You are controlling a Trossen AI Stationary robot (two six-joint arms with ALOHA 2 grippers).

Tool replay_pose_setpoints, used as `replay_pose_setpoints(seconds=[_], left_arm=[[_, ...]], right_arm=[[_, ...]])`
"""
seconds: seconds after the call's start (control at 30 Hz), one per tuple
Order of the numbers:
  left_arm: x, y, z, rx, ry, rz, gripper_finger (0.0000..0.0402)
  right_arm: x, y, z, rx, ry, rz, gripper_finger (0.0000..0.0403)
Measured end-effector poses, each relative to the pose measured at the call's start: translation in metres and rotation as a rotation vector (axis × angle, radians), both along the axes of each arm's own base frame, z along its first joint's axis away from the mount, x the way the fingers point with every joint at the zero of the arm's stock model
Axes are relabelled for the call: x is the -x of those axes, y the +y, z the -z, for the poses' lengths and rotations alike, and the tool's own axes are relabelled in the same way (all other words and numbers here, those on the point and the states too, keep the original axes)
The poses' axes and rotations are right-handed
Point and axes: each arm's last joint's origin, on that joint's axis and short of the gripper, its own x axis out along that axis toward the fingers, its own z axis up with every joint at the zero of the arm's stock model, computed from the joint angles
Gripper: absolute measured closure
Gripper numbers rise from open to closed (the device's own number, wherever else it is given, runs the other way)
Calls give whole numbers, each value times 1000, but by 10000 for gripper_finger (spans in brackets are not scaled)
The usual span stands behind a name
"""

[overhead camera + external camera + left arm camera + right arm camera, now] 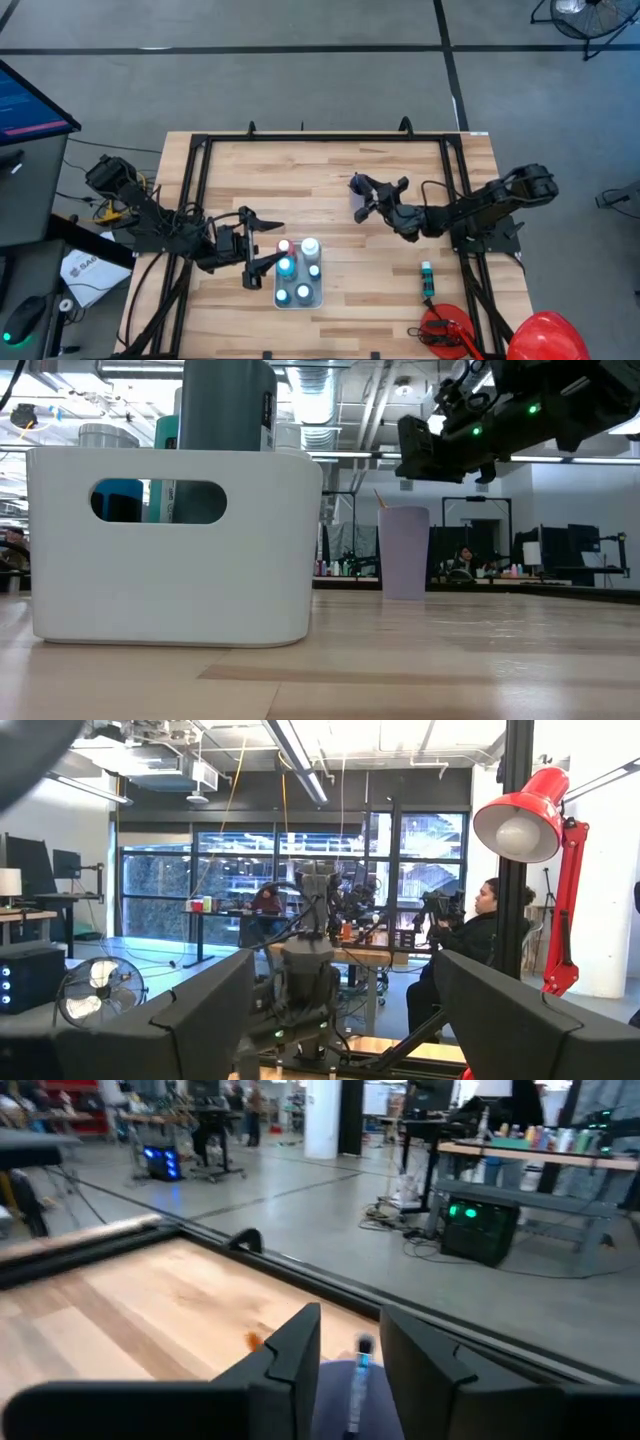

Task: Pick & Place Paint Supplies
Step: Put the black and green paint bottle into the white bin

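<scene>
**Item 1.** Thin brush [358, 1375]: in the gap between my right gripper's [348, 1322] fingers, neither finger pressing it; its lower end is in the lavender cup [335, 1405] directly under that gripper. The fingers stand slightly parted.

**Item 2.** Paint bottles [300, 270], white-capped: upright in the white bin [283, 300], just beside my left gripper [275, 245], whose fingers are spread wide and hold nothing.

**Item 3.** Teal bottle [426, 278]: alone on the wooden table [330, 170], well apart from my right gripper, beside that arm's base.
</scene>
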Motion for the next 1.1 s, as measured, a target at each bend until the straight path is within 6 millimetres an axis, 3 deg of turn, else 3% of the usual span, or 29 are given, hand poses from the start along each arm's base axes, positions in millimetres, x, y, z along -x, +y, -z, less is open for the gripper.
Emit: replay_pose_setpoints(seconds=[0.23,0.53,0.73,1.1], left_arm=[[0,0,0,0,0,-2,99],[0,0,0,-3,3,-2,99],[0,0,0,5,2,0,99],[0,0,0,8,1,1,99]], right_arm=[[10,18,-23,-4,-81,-78,266],[48,47,-71,-101,-283,-259,250],[58,68,-69,-305,-335,-507,257],[59,102,-66,-612,-379,-874,271]])
